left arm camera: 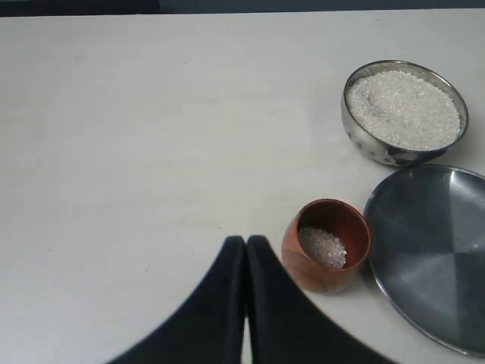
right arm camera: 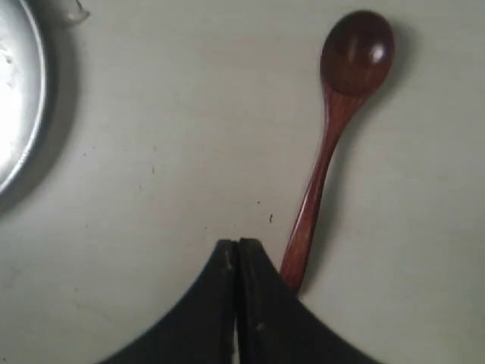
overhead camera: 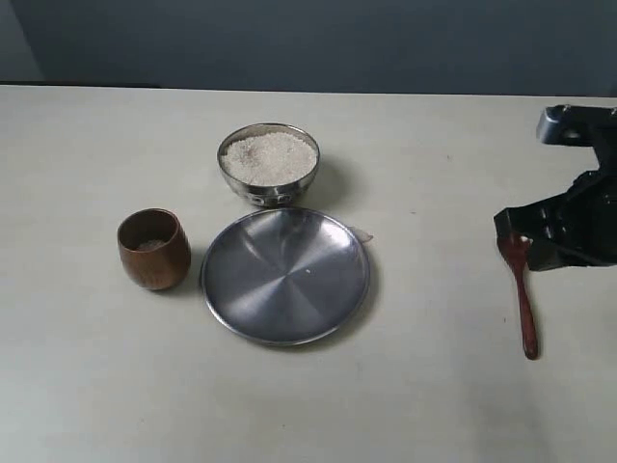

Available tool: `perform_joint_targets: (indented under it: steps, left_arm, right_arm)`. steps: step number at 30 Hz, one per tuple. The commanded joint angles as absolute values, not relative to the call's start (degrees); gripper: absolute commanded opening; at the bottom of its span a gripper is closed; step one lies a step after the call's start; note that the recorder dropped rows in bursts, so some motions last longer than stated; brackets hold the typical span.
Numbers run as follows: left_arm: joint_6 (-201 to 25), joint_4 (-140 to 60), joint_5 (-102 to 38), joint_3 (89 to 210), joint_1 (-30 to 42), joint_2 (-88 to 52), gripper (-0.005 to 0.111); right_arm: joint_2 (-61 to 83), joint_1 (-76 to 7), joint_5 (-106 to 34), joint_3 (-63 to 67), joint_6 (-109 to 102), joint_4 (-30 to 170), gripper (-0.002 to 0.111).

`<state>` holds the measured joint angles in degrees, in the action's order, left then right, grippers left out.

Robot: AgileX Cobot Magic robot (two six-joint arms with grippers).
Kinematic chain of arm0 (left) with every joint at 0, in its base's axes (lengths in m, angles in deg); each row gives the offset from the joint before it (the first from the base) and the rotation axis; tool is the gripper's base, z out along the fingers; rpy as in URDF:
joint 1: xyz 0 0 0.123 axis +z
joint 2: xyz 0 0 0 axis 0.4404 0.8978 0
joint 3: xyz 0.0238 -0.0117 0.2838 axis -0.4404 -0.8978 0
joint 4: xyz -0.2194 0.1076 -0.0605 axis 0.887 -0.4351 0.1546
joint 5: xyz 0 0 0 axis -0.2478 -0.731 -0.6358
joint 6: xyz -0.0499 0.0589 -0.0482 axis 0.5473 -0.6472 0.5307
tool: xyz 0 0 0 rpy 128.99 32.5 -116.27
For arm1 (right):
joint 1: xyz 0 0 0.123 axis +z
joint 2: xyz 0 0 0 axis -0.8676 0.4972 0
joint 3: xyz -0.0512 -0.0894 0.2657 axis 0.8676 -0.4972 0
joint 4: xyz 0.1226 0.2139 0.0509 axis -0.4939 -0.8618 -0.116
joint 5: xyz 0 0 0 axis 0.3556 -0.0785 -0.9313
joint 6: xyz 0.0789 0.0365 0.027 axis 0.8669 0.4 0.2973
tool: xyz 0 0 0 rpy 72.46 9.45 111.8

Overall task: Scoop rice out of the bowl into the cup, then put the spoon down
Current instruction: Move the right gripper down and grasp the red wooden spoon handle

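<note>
I see rice point(left arm camera: 324, 246) in the cup point(left arm camera: 303, 265) and the spoon point(right arm camera: 333, 129) lying free. The left gripper point(left arm camera: 245, 241) and right gripper point(right arm camera: 237, 246) are pressed together, empty. Looks unfinished.

Exterior high, wrists close downward, plate point(overhead camera: 285, 275) shared

Bare table point(overhead camera: 434, 386) between plate point(overhead camera: 285, 275) and spoon point(overhead camera: 523, 299), bowl point(overhead camera: 268, 196) seemingly touching plate, cup point(overhead camera: 154, 256) close beside
</note>
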<state>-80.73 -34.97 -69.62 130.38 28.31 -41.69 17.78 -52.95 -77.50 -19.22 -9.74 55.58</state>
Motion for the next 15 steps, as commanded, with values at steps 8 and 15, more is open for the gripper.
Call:
perform_joint_targets:
  steps: [8, 15]
  left_arm:
    - [-81.1, -34.7, -69.1, 130.2, 28.4, -41.6, 0.000]
    - [-81.1, -34.8, -69.1, 130.2, 28.4, -41.6, 0.000]
  right_arm:
    - [27.4, -52.7, -77.4, -18.9, -3.7, 64.5, -0.001]
    - [29.0, -52.7, -73.9, -18.9, -1.4, 64.5, -0.001]
